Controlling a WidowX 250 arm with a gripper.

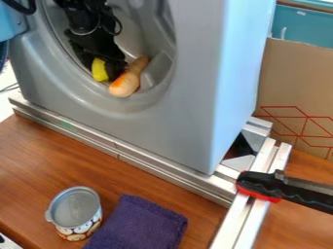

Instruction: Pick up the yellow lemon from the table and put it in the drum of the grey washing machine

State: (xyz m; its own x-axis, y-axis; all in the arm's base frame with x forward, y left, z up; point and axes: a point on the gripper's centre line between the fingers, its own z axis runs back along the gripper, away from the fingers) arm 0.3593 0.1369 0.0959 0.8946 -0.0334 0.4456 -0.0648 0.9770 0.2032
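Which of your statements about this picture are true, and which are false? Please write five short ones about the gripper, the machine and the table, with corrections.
1. The gripper is in the round opening of the grey machine. True.
2. The cloth near the can is green. False: it is purple.
3. The can is lying on its side. False: it stands upright on the wooden table.
4. A yellow object is close to the gripper. True.
5. The orange-and-tan object lies on the cloth. False: it is in the machine's opening.
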